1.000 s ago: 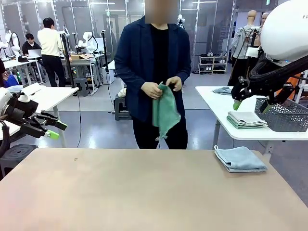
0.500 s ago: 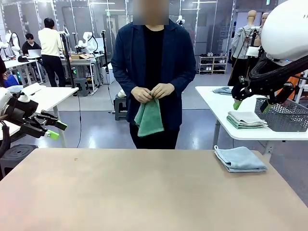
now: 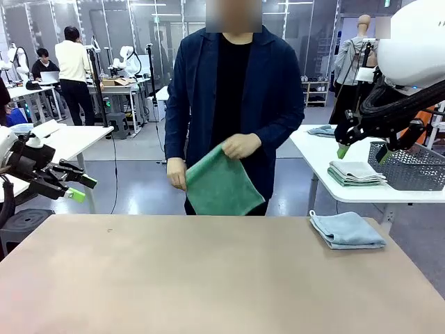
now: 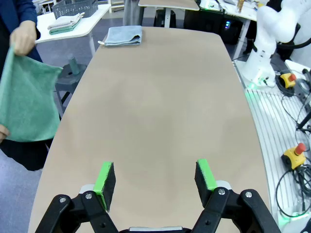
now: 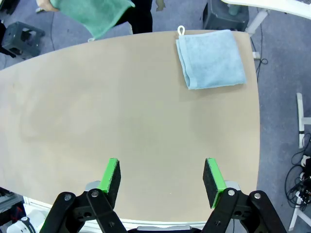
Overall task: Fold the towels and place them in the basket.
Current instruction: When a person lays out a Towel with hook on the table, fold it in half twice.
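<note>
Beige desk (image 3: 208, 278) spans the lower frame. A folded blue-grey towel (image 3: 346, 229) lies at its right edge, not yet in the basket (image 3: 410, 165) on the side table at right. A person at centre holds the green towel (image 3: 222, 184) up, seemingly opening it out. The left pincer (image 4: 156, 177) and right pincer (image 5: 163, 177) hang spread, empty.

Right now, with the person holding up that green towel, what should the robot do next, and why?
Probably wait. The person's hands hold the green towel spread in the air beyond the far edge of the table, so it is not yet laid flat to fold. The left gripper and the right gripper hang open, off at the sides.
</note>
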You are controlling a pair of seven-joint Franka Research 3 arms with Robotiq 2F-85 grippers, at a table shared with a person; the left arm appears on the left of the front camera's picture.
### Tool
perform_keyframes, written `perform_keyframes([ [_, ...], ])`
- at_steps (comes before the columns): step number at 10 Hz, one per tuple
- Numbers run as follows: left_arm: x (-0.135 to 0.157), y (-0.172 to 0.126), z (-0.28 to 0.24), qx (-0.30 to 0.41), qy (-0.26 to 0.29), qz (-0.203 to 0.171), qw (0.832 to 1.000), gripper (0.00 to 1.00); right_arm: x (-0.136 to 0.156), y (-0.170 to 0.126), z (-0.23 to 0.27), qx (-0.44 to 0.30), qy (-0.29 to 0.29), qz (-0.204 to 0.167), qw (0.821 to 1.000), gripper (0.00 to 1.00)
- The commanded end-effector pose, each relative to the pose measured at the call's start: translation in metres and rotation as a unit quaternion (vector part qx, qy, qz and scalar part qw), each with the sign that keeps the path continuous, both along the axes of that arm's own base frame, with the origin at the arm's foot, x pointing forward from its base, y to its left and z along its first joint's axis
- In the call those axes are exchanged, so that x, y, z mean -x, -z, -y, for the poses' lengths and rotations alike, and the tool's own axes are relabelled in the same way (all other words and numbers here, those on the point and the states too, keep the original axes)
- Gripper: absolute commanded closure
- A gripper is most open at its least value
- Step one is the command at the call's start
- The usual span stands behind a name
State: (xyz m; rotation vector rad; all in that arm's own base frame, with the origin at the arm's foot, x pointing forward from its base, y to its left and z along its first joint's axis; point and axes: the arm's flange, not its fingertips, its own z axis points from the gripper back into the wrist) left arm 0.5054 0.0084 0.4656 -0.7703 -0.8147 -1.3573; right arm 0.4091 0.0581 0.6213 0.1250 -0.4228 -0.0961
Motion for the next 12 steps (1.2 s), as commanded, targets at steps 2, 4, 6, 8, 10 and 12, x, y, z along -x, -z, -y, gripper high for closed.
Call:
perform_keyframes([
  [2, 0.0012, -0.0016, -0.0007, -0.002, 0.003, 0.002, 1.0, 0.16, 0.0016, -0.0011, -0.0006, -0.005, 0.009, -0.001, 1.0, 0.15],
  [4, 0.0012, -0.0016, -0.0007, -0.002, 0.003, 0.002, 1.0, 0.16, 0.0016, -0.0011, -0.0006, -0.005, 0.009, -0.001, 1.0, 0.15],
  [6, 0.0012, -0.0016, -0.0007, -0.002, 0.003, 0.002, 1.0, 0.16, 0.0016, -0.0011, -0.0006, -0.005, 0.009, -0.001, 1.0, 0.15],
  [8, 0.0012, -0.0016, -0.0007, -0.002, 0.003, 0.002, 1.0, 0.16, 0.0016, -0.0011, -0.0006, -0.005, 0.009, -0.001, 1.0, 0.15],
  [10, 0.0012, -0.0016, -0.0007, -0.002, 0.003, 0.002, 1.0, 0.16, 0.0016, -0.0011, -0.0006, -0.005, 0.009, -0.001, 1.0, 0.15],
  [12, 0.0012, -0.0016, -0.0007, -0.002, 0.003, 0.002, 1.0, 0.16, 0.0016, -0.0011, -0.0006, -0.005, 0.009, -0.001, 1.0, 0.15],
])
